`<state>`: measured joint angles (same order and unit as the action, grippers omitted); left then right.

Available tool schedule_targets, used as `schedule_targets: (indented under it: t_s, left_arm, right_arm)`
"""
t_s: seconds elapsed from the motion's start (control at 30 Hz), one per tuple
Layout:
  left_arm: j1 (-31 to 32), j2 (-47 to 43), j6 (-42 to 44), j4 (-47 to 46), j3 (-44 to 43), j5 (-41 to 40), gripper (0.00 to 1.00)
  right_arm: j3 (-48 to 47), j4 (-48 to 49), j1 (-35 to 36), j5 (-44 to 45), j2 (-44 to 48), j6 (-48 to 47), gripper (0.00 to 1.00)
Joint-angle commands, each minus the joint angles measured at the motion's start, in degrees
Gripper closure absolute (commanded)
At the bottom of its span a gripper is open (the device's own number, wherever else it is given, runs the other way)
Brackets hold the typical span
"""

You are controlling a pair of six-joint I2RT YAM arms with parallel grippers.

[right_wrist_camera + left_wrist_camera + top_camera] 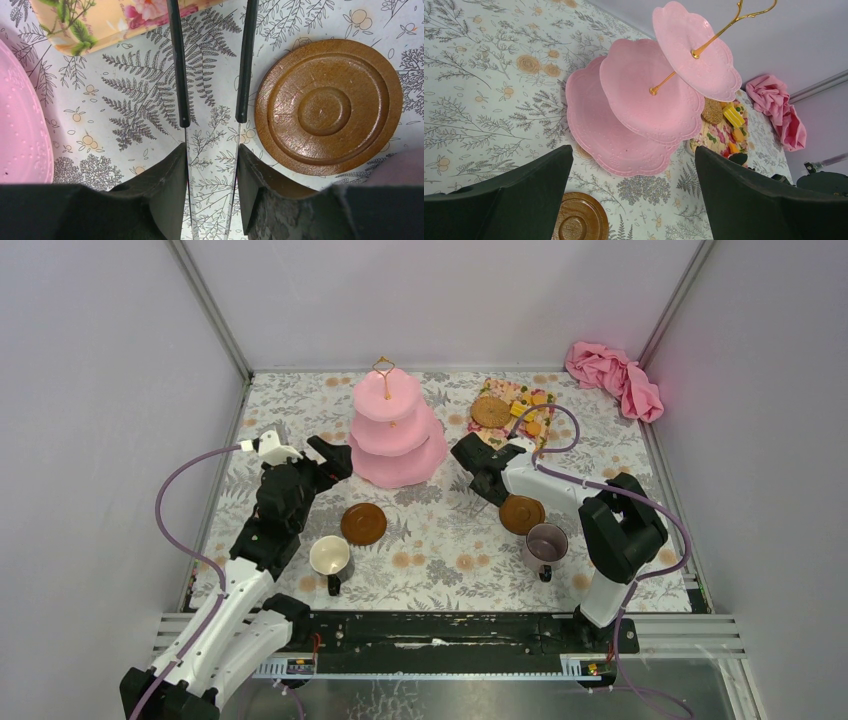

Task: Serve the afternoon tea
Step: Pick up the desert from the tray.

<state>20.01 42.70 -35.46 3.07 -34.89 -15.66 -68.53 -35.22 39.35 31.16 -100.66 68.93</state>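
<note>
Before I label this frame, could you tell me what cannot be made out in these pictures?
Tips of the tongs: right wrist view, cut off by the top edge.
The biscuits: left wrist view, the cake stand covers some, so no count.
The left saucer: left wrist view, cut by the bottom edge.
The purple mug: right wrist view, a blur at the right edge.

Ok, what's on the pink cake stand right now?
Nothing that shows. On the pink cake stand, the top plate is bare, and so are the visible parts of the two below; the rest hides under the plate above. The biscuits lie on a flowery tray nearby.
</note>
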Motion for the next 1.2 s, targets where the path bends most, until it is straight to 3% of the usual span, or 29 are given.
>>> schedule_targets:
  t_s: [0.0, 1.17]
  left_arm:
    - [0.39, -0.49, 0.70, -2.54, 0.11, -0.95, 0.00]
    - [-1.63, 1.47, 0.83, -3.66, -0.39, -0.38, 0.00]
  right_arm:
    - [-0.83, 0.58, 0.29, -0.39, -0.24, 1.41, 0.55]
    - [-4.66, 0.57, -4.49, -2.88, -3.22, -2.38, 0.54]
